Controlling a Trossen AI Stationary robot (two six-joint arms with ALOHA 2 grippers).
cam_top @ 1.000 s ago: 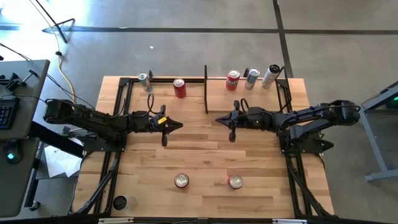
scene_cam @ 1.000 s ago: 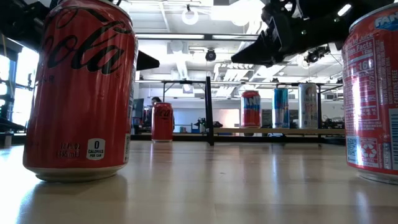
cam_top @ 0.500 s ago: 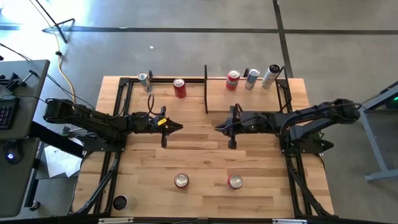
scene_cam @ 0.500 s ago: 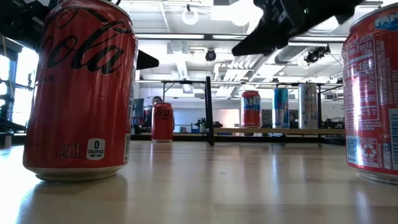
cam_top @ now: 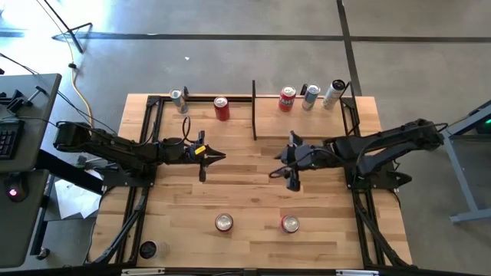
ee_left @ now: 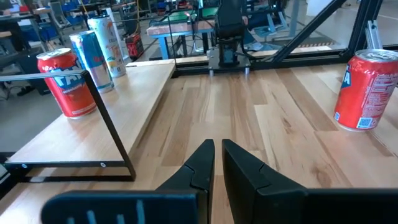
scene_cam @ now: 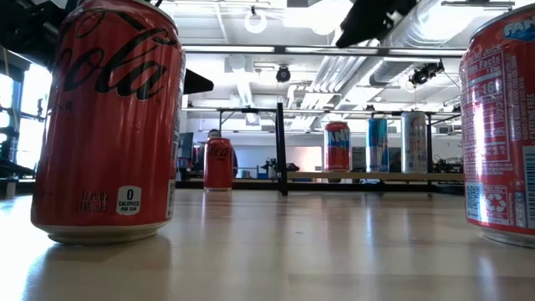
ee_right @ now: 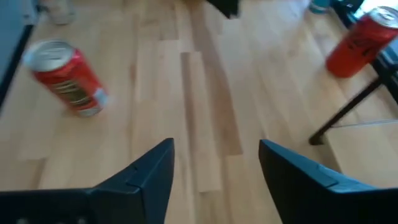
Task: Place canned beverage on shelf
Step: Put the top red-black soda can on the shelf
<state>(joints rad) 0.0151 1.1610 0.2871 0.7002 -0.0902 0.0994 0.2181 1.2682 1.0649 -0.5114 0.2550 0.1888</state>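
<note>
The right gripper hangs with its jaws spread wide and nothing between them, bare wood showing in the gap in its wrist view. It sits just in front of the shelf, toward the divider panel end, with open table all round it. The left gripper has its jaws pressed together, empty, on the far side of the divider panel from the shelf and level with the right gripper; a clear strip of wood separates the two.

The shelf runs along the table's back edge. On it stand three cans: a red can nearest the divider, a blue can beside it, and a tall pale can at the outer end. Free ledge remains between the red can and the divider.

Beyond the divider, a red cola can stands on the table, with a silver can near the back corner frame. Well in front of the shelf, near the table's front edge, stand two more red cans, apart from each other and from both grippers. The black side rails bound the table.
</note>
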